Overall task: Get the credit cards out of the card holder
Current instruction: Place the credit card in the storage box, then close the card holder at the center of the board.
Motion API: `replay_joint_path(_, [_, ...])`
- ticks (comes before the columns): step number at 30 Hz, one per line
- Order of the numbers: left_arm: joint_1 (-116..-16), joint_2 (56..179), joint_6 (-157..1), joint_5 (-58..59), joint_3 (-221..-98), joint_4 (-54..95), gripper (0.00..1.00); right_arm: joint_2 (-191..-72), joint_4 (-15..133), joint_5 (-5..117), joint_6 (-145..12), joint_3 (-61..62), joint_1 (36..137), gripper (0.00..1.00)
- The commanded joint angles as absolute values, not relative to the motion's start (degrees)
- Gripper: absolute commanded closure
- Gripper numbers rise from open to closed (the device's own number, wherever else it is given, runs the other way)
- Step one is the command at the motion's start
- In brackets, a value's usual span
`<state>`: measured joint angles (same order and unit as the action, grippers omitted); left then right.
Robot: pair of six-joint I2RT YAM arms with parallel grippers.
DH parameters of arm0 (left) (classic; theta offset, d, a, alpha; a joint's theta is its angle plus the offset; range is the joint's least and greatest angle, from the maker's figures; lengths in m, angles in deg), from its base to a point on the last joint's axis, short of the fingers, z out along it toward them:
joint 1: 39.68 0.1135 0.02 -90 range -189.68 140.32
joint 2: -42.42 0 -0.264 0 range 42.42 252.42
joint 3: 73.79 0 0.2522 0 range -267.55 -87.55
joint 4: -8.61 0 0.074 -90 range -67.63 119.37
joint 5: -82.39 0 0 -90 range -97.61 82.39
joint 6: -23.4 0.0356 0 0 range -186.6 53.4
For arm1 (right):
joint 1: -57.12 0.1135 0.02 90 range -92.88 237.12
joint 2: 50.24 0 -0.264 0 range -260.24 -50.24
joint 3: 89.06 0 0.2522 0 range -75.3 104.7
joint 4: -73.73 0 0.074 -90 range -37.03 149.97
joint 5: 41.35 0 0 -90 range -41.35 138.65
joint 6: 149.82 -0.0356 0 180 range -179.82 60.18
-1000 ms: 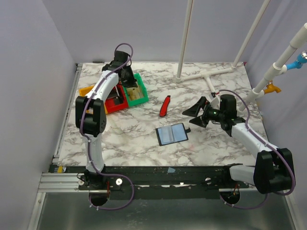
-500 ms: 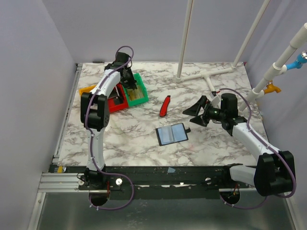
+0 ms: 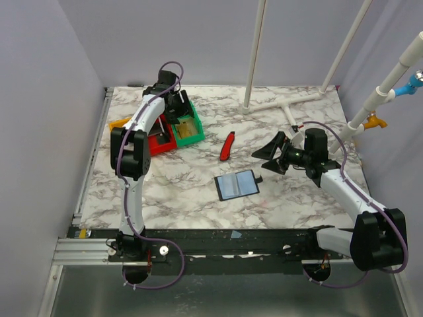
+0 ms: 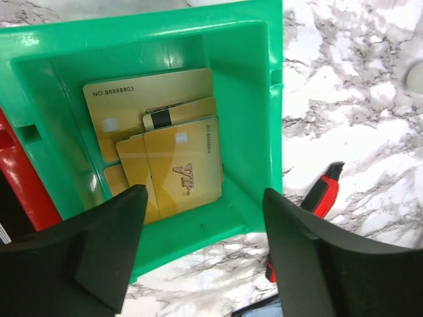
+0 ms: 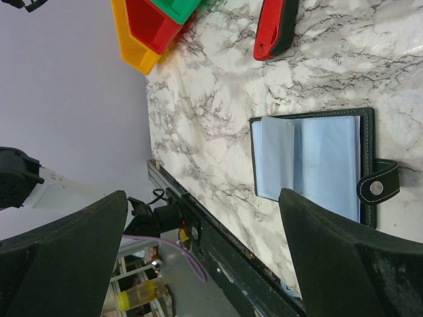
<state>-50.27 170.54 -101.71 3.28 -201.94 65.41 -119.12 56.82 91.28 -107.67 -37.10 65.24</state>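
- Gold-coloured plastic, flat and glossy: the credit cards (image 4: 168, 158) lie in an overlapping pile on the floor of the green bin (image 4: 244, 99), at the back of the worktop (image 3: 297, 119), left of centre.
- The rearmost card shows a printed number along its top edge, and its long axis runs across the left wrist view, parallel to the bin's back wall. One card shows a black stripe. The front card carries "VIP" lettering and sits slightly askew over the others.
- The green bin is smooth moulded plastic with sloping walls. A red bin (image 3: 157, 142) touches its left side, with an orange bin (image 3: 119, 123) beyond that.
- The left gripper (image 4: 205, 195) hangs above the green bin with its matte black fingers apart and nothing between them.
- The card holder (image 3: 237, 185) lies opened flat near the middle of the white, grey-veined marble worktop, well apart from the bins.
- It has a stitched black border around bluish-grey sleeves that face up. In the top view its long axis runs left to right, rising slightly to the right, and its snap tab points right.
- The right gripper (image 5: 203, 195) is spread wide and holds nothing, near the card holder's tab end.
- A red-and-black tool (image 3: 228, 146) lies between the bins and the card holder.
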Motion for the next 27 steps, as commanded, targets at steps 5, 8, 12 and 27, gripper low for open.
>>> replay_joint_path(5, [-50.0, 161.9, -99.7, 1.0, -203.0, 66.8, 0.08, -118.9, 56.6, 90.3, -106.8, -36.2, 64.9, 0.0])
replay_joint_path(8, [-50.0, 160.3, -99.5, 0.8, -202.9, 67.1, 0.02, -119.0, 56.9, 90.3, -106.9, -36.4, 64.9, 0.0])
replay_joint_path(12, [-50.0, 158.5, -99.1, 0.6, -202.2, 67.1, 0.01, -119.0, 57.1, 90.4, -106.9, -36.6, 64.9, 0.0])
replay_joint_path(27, [-51.6, 141.1, -98.2, 2.0, -185.5, 62.2, 0.02, -120.6, 58.8, 89.3, -106.8, -37.1, 65.0, 0.0])
